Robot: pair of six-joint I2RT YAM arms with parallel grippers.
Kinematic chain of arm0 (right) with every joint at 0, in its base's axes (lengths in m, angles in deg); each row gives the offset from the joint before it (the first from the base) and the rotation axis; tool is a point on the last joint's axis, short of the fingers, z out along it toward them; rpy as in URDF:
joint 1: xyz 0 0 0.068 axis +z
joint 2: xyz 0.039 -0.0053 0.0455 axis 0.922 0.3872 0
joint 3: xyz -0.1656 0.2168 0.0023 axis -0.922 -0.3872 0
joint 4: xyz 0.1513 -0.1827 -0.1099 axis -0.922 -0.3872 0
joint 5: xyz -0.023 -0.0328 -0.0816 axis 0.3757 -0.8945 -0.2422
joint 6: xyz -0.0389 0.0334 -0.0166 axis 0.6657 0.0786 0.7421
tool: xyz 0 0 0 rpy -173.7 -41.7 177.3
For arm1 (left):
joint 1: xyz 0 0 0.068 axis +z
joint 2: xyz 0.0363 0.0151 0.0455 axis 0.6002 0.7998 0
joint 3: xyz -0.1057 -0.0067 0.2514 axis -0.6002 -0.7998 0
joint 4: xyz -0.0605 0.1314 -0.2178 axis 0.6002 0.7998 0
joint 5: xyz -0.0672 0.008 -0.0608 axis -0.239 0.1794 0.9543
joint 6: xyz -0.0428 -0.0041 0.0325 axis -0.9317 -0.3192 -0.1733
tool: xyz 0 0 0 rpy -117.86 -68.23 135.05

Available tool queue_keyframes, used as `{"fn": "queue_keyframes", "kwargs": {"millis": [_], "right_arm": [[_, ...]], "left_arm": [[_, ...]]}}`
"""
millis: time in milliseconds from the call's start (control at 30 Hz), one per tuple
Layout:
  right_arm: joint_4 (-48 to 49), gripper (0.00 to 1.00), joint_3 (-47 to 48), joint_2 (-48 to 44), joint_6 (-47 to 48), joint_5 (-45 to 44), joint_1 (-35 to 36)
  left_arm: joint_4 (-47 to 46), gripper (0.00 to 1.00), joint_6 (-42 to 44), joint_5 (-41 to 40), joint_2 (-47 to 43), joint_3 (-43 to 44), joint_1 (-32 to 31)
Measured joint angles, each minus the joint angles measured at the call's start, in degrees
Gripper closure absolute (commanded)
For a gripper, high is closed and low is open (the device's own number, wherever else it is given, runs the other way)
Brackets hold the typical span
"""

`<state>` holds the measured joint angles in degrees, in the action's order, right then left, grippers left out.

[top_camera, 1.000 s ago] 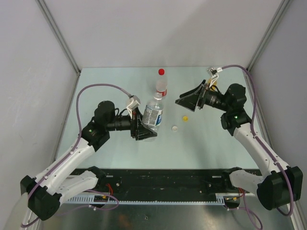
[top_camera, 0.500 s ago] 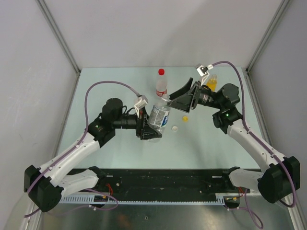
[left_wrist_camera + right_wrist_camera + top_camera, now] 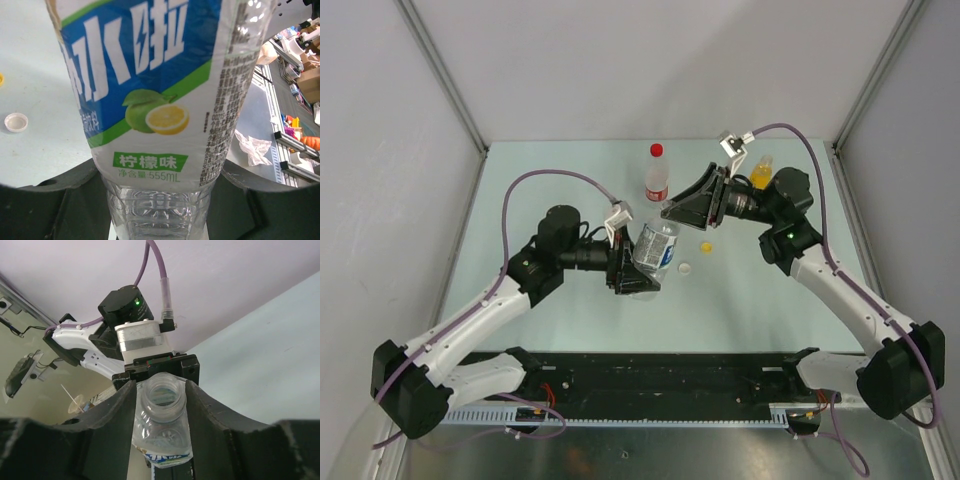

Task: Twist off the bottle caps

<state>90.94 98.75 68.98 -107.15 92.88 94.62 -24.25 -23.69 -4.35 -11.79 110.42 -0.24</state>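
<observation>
Bottle caps: white cap (image 3: 685,268), yellow cap (image 3: 706,246) off beside blue-label bottle (image 3: 655,248); red cap (image 3: 657,150) on. Left gripper (image 3: 632,270) clamping bottle; right gripper (image 3: 160,388) closure unclear.

Pale green table (image 3: 760,290); grey walls (image 3: 670,60) on three sides. Metal frame posts (image 3: 445,80) at far corners. Black rail (image 3: 670,370) along near edge. Crumpled white paper (image 3: 252,147) beyond table.

Plastic bottles: 3. These are the blue-white label bottle (image 3: 655,247), the red-white label bottle (image 3: 657,183) and the yellow-orange liquid bottle (image 3: 761,174).
Screw caps: 3. These are the red cap (image 3: 657,150), the white cap (image 3: 686,268) and the yellow cap (image 3: 706,246). Loose on the table (image 3: 750,300): 2. On a bottle: 1.
Robot arms: 2, the left arm (image 3: 480,310) and the right arm (image 3: 840,290).
Purple cables: 2, one per arm.
</observation>
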Motion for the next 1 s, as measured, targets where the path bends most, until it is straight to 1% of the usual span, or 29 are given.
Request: {"fn": "queue_keyframes", "kwargs": {"millis": [100,133,200,233,267,333,367,400,433,567,600,700,800,900,1000], "right_arm": [[-1.3,0.7,0.3,0.7,0.7,0.0,0.3],[-1.7,0.76,0.5,0.9,1.0,0.1,0.3],[-2.8,0.91,1.2,1.1,1.9,0.1,0.5],[-3.3,0.95,1.5,1.1,2.4,0.1,0.6],[-3.8,0.98,1.7,1.1,2.8,0.1,0.6],[-4.5,0.99,2.0,1.1,3.4,0.1,0.6],[-4.7,1.0,2.0,1.1,3.5,0.1,0.6],[-4.9,1.0,2.0,1.1,3.7,0.1,0.6],[-5.2,1.0,2.1,1.1,3.9,0.1,0.6],[-6.0,1.0,2.3,1.0,4.9,0.0,0.7],[-6.4,1.0,2.4,1.0,5.5,-0.1,0.8],[-8.6,1.0,2.4,0.9,7.6,-0.6,1.4],[-12.0,1.0,2.4,0.4,10.4,-2.1,1.7],[-15.5,1.0,2.5,-1.2,13.3,-4.2,1.8],[-20.3,1.0,2.8,-3.7,17.4,-8.0,2.8]], "left_arm": [[0.1,0.72,0.0,0.1,0.1,0.0,-0.2],[0.2,0.71,0.0,0.0,0.1,0.0,-0.2],[0.1,0.71,0.0,0.0,0.2,0.0,-0.2],[0.1,0.71,0.0,0.0,0.2,0.0,-0.2],[0.1,0.7,0.0,0.0,0.2,0.0,-0.2],[0.1,0.66,0.0,0.0,0.2,0.0,-0.2],[0.1,0.63,0.0,0.0,0.2,0.0,-0.2],[0.2,0.57,0.0,0.0,0.2,0.0,-0.2],[0.3,0.48,0.0,0.0,0.2,0.0,-0.2],[0.5,0.1,0.2,-0.5,0.1,0.0,-0.2],[0.6,0.05,0.3,-0.9,0.0,0.0,-0.3],[0.5,0.01,0.7,-2.5,-1.0,0.0,-0.4],[0.5,0.01,0.8,-4.7,-3.1,0.0,-0.4],[1.2,0.01,1.1,-8.7,-5.2,0.0,-0.3],[1.4,0.01,2.1,-12.6,-7.2,-0.1,-0.3]]}}
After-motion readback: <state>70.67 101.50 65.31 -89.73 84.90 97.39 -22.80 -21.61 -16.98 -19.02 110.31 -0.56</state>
